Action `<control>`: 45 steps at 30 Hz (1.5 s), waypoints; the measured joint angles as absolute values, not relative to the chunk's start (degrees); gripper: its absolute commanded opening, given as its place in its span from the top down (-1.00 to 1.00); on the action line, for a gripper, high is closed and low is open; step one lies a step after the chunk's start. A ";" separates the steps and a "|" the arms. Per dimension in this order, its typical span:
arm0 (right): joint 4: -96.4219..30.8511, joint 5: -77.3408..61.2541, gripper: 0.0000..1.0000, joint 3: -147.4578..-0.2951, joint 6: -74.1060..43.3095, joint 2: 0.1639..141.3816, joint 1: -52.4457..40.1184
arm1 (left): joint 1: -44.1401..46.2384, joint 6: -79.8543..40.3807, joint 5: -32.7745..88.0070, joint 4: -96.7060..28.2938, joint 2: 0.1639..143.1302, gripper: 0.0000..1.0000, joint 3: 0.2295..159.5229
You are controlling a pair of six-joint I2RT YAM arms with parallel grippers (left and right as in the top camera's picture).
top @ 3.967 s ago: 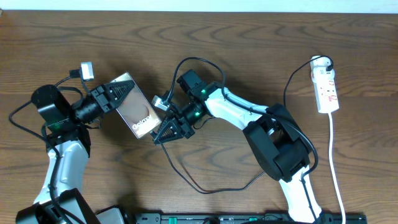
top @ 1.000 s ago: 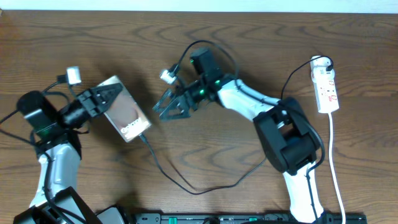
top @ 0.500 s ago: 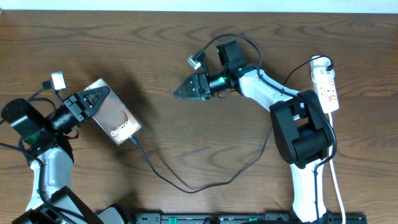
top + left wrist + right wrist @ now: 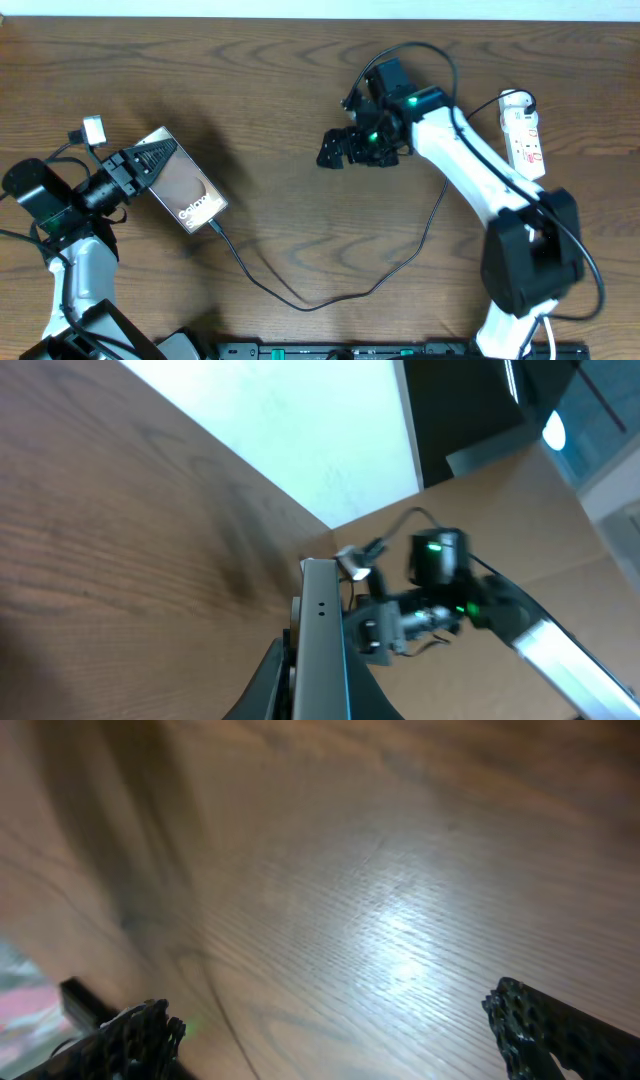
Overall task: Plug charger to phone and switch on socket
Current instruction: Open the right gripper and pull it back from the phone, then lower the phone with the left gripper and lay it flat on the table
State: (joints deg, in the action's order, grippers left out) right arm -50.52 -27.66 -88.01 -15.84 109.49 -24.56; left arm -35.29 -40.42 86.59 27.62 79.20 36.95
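The left gripper (image 4: 160,152) has its jaws clamped tight on the phone (image 4: 190,192) at the desk's (image 4: 300,80) left side (edge-on in its wrist view). The charger (image 4: 300,300) meets the phone's lower end. The right gripper (image 4: 340,148) hangs mid-desk, jaws spread wide on nothing, well apart from the socket (image 4: 525,135)

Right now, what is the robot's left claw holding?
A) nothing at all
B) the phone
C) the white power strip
B: the left claw is clamped on one end of the Galaxy phone, while the power strip lies far off on the other side of the table.
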 measured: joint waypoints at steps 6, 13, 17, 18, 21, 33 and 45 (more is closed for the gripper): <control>-52.12 -23.38 -0.99 -88.01 -15.92 103.50 -24.56 | -34.33 -40.47 82.30 25.43 79.20 0.85 34.46; -54.33 -21.98 -0.98 -88.01 -15.97 98.65 -24.64 | -28.93 -40.01 71.18 16.01 79.24 0.85 32.21; -54.68 -21.52 -0.99 -88.01 -15.97 98.06 -25.23 | -24.40 -37.76 62.81 8.97 79.31 0.85 31.83; -54.72 -21.37 -0.99 -88.03 -15.97 98.08 -25.47 | -23.46 -37.45 61.19 7.86 79.31 0.85 31.81; -54.78 -21.02 -0.99 -88.03 -15.99 98.06 -26.39 | -20.53 -36.75 55.05 4.51 79.31 0.85 31.79; -55.05 -18.31 -0.99 -88.03 -16.78 98.06 -30.24 | -16.80 -35.92 41.91 -3.44 80.36 0.85 31.79; -55.07 -17.93 -0.99 -88.01 -17.58 98.06 -31.64 | -16.80 -35.99 40.32 -3.49 90.61 0.85 31.79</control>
State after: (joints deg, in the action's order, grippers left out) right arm -55.07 -17.93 -88.01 -17.58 98.06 -31.64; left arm -16.80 -35.99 40.32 -3.49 90.61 31.79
